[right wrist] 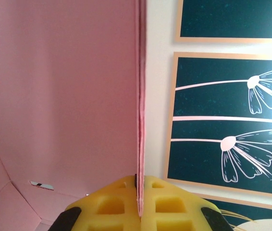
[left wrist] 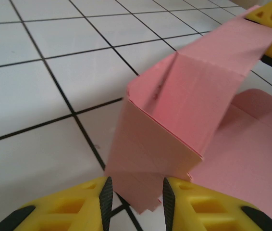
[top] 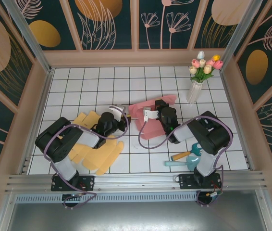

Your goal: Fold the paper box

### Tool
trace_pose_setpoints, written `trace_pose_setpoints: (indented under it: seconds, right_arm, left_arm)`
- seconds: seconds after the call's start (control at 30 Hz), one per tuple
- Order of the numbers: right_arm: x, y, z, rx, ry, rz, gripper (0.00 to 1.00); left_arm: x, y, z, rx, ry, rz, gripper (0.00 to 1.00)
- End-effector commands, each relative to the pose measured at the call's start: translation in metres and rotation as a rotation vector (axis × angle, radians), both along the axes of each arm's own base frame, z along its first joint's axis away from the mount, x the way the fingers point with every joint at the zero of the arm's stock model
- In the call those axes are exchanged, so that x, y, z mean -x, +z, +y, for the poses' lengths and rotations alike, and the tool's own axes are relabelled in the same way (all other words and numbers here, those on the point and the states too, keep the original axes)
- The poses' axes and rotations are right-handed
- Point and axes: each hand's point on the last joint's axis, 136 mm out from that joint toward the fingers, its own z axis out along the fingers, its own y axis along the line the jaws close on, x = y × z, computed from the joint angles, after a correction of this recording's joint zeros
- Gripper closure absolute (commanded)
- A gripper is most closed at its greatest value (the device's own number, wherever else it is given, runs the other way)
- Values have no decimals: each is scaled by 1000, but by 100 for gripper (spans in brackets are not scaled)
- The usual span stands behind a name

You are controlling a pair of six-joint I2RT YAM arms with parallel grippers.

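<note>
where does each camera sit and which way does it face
top external: above and behind both arms, looking down at the tiled table; both show whole.
left wrist: low over the table, facing the pink paper box; own jaws apart, short of a flap.
right wrist: facing up along a box panel toward the flowered wall; own jaws clamp it.
All share the box.

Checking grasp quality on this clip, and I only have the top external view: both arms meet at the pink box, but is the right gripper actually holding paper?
Observer: Yes. In the right wrist view the right gripper is closed on a panel of the pink box, seen edge-on between its jaws.
Operator: And the left one?
Observer: The left wrist view shows the left gripper with jaws parted and a folded flap tip just beyond them; they do not press it.
Operator: Is that flap lying flat?
Observer: No, it stands up off the white tiles, creased into a corner.
</note>
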Motion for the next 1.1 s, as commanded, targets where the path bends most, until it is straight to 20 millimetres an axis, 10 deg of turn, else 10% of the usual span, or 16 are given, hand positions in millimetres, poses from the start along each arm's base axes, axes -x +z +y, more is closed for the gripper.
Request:
trace_pose_setpoints:
  seconds: [0.0, 1.07]
  right_arm:
    - [1, -19, 1, 4, -4, 63, 100]
    - [1, -29, 0, -19, 2, 83, 100]
  left_arm:
    - [4, 11, -14, 78, -69, -7, 64]
    - [12, 13, -37, 257, -149, 49, 64]
